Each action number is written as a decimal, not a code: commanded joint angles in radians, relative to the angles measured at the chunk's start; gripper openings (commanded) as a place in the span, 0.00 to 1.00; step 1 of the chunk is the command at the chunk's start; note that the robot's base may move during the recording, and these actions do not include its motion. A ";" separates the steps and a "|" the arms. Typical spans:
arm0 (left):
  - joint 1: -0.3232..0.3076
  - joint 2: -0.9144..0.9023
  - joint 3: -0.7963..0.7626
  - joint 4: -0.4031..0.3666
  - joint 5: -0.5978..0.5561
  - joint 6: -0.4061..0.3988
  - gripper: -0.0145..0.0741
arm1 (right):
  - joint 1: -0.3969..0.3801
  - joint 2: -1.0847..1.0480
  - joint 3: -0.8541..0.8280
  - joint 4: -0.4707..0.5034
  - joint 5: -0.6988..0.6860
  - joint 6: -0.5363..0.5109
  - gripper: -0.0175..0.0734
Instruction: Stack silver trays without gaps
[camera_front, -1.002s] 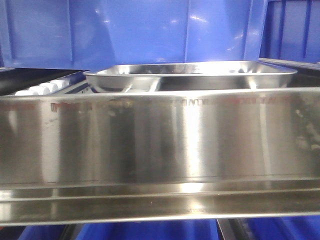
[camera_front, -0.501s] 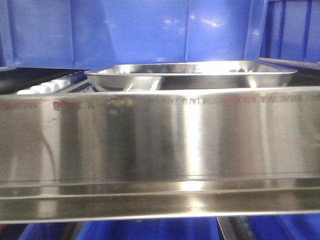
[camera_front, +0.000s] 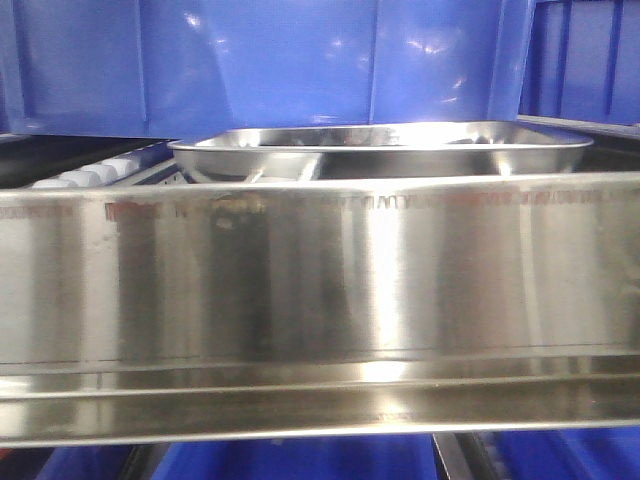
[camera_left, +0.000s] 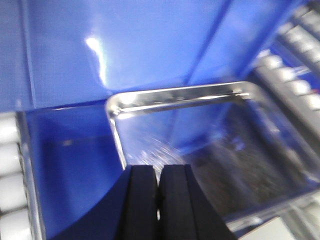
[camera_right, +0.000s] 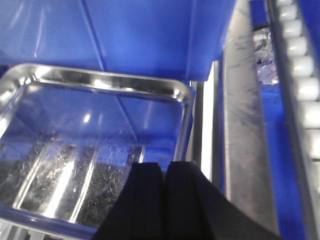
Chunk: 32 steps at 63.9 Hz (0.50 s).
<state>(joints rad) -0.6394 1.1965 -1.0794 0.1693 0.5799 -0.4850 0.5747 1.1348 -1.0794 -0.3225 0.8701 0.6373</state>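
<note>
A silver tray (camera_front: 380, 150) sits behind the steel rail, in front of a blue bin wall. I cannot tell whether it is one tray or several nested. In the left wrist view the tray (camera_left: 180, 97) lies ahead and to the right. My left gripper (camera_left: 158, 172) is shut, its tips over the tray's near left part, with nothing seen between the fingers. In the right wrist view the tray (camera_right: 90, 145) lies ahead and to the left. My right gripper (camera_right: 164, 170) is shut over its near right part, with nothing seen held. Neither gripper shows in the front view.
A long brushed-steel shelf rail (camera_front: 320, 290) fills the foreground. Deep blue bins (camera_front: 260, 60) stand close behind the tray. White rollers (camera_right: 305, 90) and a steel strip (camera_right: 245, 125) run along the right, more rollers (camera_left: 7, 165) on the left.
The tray's left rim has shifted very slightly to the right in the front view. Light reflections on the blue bin wall have moved.
</note>
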 joint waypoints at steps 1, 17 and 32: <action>-0.009 0.063 -0.061 0.046 0.018 -0.041 0.14 | 0.004 0.038 -0.010 -0.045 -0.024 0.011 0.13; -0.009 0.176 -0.162 0.048 0.023 -0.041 0.16 | 0.004 0.087 -0.010 -0.109 -0.125 0.011 0.13; -0.009 0.187 -0.175 0.041 0.031 -0.039 0.53 | 0.004 0.092 -0.010 -0.109 -0.167 0.061 0.13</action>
<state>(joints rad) -0.6436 1.3874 -1.2454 0.2122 0.6057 -0.5174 0.5750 1.2263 -1.0832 -0.4114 0.7252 0.6845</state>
